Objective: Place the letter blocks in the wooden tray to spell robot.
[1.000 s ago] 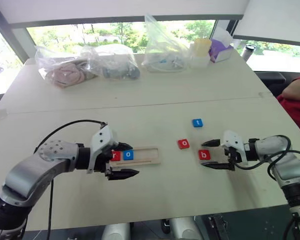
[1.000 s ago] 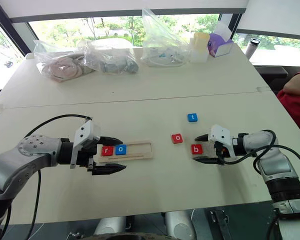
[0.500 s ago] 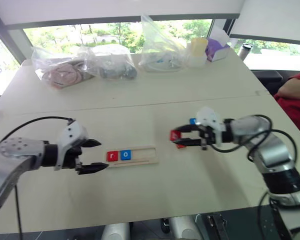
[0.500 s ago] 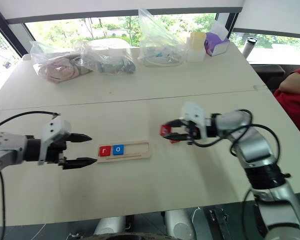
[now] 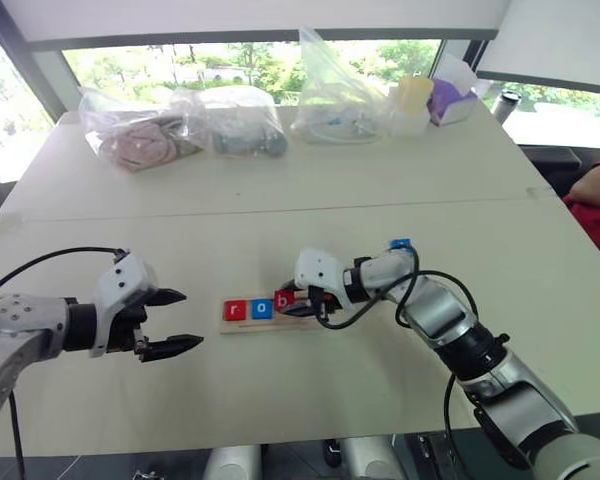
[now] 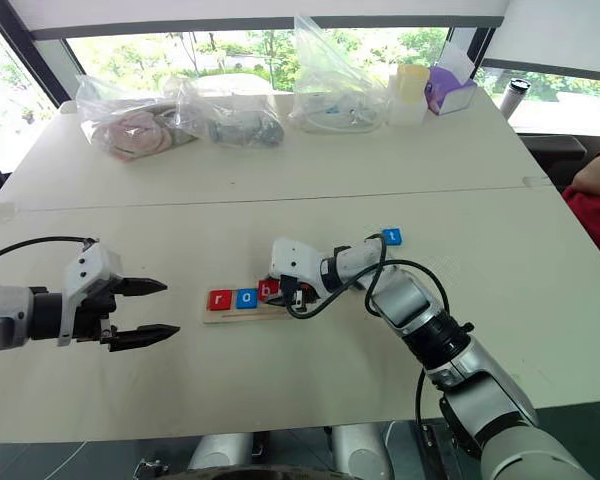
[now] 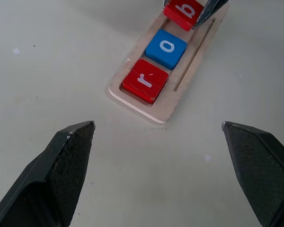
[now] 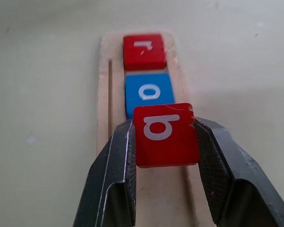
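Right wrist view: right gripper [image 8: 163,142] clamps red b block [image 8: 166,134], hovering over wooden tray [image 8: 103,101] just in front of blue o [image 8: 149,92] & red r [image 8: 143,50].
Left gripper [image 5: 170,322]: wide, empty, beside tray end.
Risk 1: b lands tilted on o's edge if dropped early.
Risk 2: fingers nudge o/tray on release, tray slides on counter [image 5: 310,190].
Still out: blue t [image 6: 391,237].

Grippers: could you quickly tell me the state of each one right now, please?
Left gripper: open, holding nothing, short of the wooden tray.
Right gripper: shut on the red b block, over the tray beside the blue o block.
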Controlling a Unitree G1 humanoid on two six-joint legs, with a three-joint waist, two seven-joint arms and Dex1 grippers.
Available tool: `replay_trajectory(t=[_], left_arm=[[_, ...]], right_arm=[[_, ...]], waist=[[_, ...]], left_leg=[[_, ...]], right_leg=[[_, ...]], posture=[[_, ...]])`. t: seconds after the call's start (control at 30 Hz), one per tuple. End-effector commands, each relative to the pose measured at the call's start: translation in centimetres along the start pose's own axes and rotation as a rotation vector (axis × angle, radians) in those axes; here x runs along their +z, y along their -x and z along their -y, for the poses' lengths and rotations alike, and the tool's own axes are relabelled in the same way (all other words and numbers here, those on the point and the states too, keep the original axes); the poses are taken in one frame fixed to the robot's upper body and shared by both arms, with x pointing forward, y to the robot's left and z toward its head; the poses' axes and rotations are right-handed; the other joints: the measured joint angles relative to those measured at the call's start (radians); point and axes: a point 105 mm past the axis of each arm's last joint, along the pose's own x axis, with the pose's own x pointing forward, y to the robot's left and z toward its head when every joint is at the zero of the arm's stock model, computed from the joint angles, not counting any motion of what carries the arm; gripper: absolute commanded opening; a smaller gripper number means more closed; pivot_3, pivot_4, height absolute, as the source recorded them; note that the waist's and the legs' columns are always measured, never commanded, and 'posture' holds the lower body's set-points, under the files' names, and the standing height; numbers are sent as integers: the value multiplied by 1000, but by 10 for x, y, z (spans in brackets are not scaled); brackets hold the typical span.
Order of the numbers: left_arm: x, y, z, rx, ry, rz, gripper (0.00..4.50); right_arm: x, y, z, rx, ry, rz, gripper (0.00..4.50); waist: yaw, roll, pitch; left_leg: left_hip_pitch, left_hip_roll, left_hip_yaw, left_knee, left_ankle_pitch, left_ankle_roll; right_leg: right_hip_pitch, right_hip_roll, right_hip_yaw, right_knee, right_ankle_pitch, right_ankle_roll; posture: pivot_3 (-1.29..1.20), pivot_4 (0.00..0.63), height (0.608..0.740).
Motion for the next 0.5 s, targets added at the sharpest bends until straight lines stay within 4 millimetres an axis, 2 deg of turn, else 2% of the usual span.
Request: replay_trajectory(t=[0.03, 0.43, 0.5], left_arm=[[6, 0, 3, 14, -23, 23, 4500], [4, -7, 4, 14, -19, 28, 4500], [4, -8, 3, 14, -19, 27, 4500]], right_arm=[[8, -2, -2, 31, -2, 15, 1169], [10, -10, -5, 38, -22, 30, 1169], [10, -11, -4, 32, -26, 31, 2234]], waist=[[-1, 0, 0], [-3, 0, 0], [-3, 0, 0]], left_leg=[[0, 0, 0, 0, 0, 0], [1, 1, 0, 0, 0, 0], [1, 1, 0, 0, 0, 0]], right_leg=[[0, 1, 0, 0, 0, 0], [0, 3, 0, 1, 1, -1], [0, 3, 0, 1, 1, -1]], posture=[[0, 150, 740], [0, 150, 740], [0, 150, 740]])
